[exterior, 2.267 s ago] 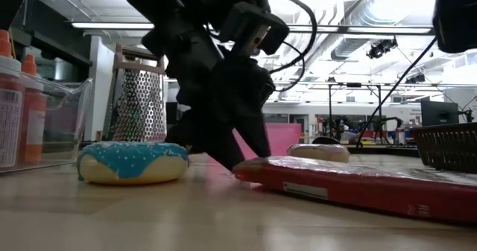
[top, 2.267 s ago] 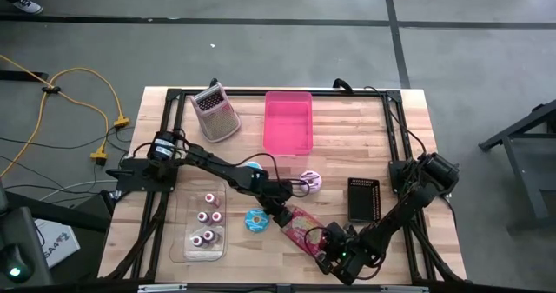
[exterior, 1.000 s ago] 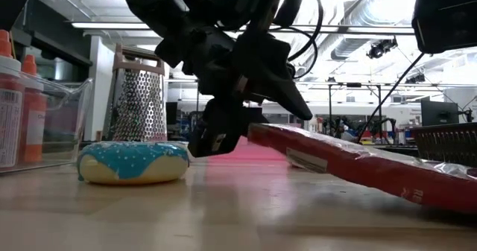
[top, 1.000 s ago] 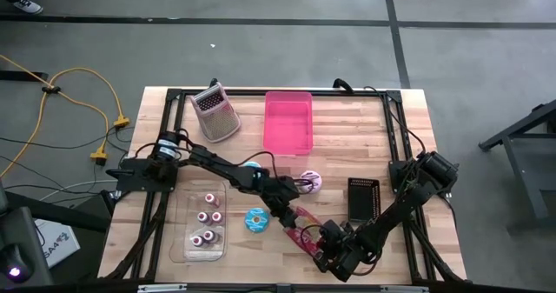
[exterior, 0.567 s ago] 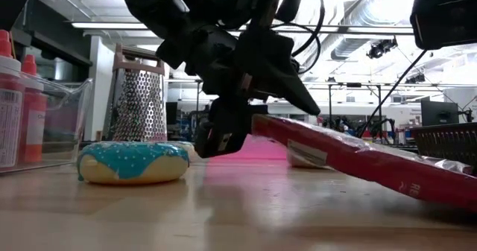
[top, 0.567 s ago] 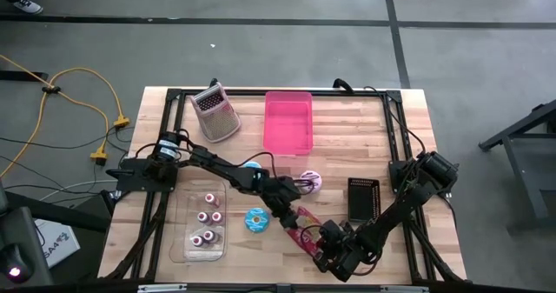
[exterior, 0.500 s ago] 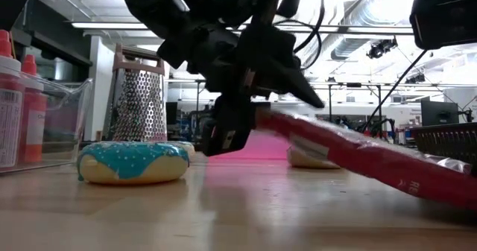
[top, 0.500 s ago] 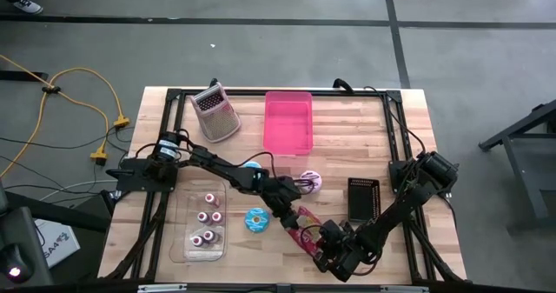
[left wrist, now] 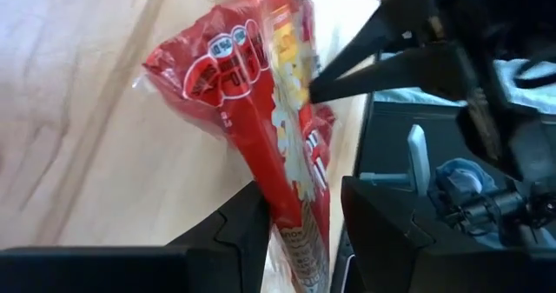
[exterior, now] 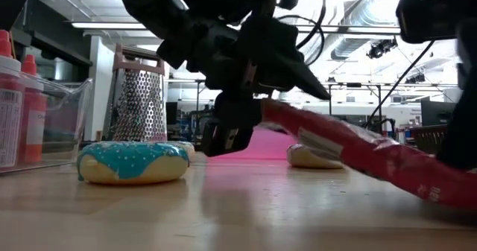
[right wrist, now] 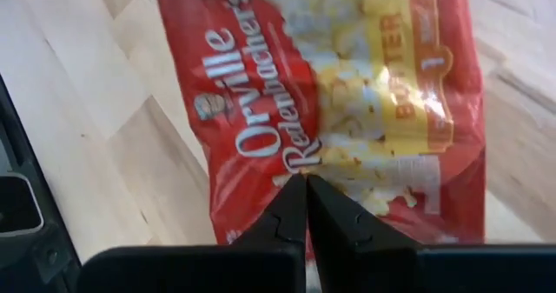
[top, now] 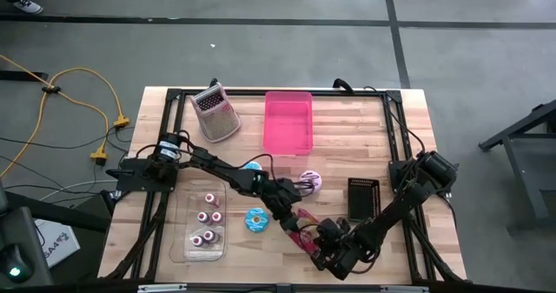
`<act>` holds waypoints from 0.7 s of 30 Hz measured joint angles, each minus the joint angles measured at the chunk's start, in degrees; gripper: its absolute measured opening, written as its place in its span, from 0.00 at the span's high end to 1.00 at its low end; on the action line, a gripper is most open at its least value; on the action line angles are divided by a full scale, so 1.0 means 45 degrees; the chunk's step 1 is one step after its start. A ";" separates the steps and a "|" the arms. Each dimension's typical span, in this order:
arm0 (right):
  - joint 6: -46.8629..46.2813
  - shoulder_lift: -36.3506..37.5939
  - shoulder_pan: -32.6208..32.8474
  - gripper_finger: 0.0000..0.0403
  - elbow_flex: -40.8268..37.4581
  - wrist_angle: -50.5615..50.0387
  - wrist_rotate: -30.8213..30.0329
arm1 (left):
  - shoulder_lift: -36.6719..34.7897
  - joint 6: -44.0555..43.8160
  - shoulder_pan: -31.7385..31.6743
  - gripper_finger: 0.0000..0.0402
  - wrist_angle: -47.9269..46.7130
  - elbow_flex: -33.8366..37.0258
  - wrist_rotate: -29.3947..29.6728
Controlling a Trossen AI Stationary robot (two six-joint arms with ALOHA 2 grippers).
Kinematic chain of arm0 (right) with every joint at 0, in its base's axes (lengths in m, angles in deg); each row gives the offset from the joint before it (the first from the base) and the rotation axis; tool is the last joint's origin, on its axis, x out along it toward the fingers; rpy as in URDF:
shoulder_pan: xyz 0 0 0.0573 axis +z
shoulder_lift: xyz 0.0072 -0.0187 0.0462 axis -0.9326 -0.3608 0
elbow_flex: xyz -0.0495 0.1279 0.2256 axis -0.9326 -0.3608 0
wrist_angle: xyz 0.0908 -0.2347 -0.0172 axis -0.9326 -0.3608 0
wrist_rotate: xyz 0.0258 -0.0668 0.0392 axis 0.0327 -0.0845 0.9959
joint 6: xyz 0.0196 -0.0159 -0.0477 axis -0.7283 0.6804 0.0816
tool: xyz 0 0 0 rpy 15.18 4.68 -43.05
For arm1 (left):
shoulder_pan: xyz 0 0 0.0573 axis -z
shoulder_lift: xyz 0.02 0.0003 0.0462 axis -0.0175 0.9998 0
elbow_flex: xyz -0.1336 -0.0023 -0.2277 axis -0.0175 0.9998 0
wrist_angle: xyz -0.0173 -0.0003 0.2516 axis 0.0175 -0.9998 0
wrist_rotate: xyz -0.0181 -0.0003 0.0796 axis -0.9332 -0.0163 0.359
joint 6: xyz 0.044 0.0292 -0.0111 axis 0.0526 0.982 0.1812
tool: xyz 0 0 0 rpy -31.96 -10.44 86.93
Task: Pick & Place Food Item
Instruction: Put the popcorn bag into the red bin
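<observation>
A red popcorn bag (top: 301,228) lies slantwise near the table's front middle. Its far-left end is raised and its other end (exterior: 440,188) is down on the wood. My left gripper (top: 285,213) is part open, holding the raised end. My right gripper (top: 321,239) is shut, and its tips sit on the bag's near-right part. A blue-iced donut (top: 256,220) lies on the table left of the bag. A pink-iced donut (top: 310,182) lies beyond it. A pink bin (top: 287,122) stands at the far middle. My left gripper pinches the bag's raised end (left wrist: 291,219) between its two fingers (left wrist: 239,232), slanting down from the table's far left along the bag. That end is clear of the table and the bag slopes down away from it. My right gripper's shut fingertips (right wrist: 291,208) rest on the bag's printed face (right wrist: 287,149) near its lower end, slanting down from the near right. I cannot tell whether they pinch any film.
A metal grater (top: 215,112) stands at the far left. A clear tray with small bottles (top: 201,225) is at the near left. A black basket (top: 363,197) sits right of the bag. Black frame rails run along the table's edges.
My left gripper has tipped a little, and the bag's held end has risen slightly. The bag now slopes more steeply, while its other end has stayed down on the table under my right gripper.
</observation>
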 joint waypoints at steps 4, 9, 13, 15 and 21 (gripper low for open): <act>0.0330 0.0000 -0.0086 1.00 -0.0005 0.0200 0.0072 | 0.0193 -0.0088 -0.0013 0.66 0.0030 -0.0015 -0.0010; 0.0323 0.0000 -0.0068 1.00 -0.0005 0.0227 0.0092 | 0.0251 0.0002 0.0002 0.66 0.0057 -0.0015 -0.0091; 0.0330 0.0000 -0.0062 1.00 -0.0005 0.0248 0.0101 | 0.0288 -0.0149 0.0002 0.71 0.0120 -0.0010 -0.0178; 0.0333 0.0000 -0.0062 1.00 -0.0005 0.0248 0.0102 | 0.0288 -0.0224 0.0002 0.77 0.0111 -0.0010 -0.0177; 0.0333 0.0000 -0.0057 1.00 -0.0005 0.0253 0.0116 | 0.0288 -0.0542 -0.0049 0.97 0.0109 -0.0010 -0.0218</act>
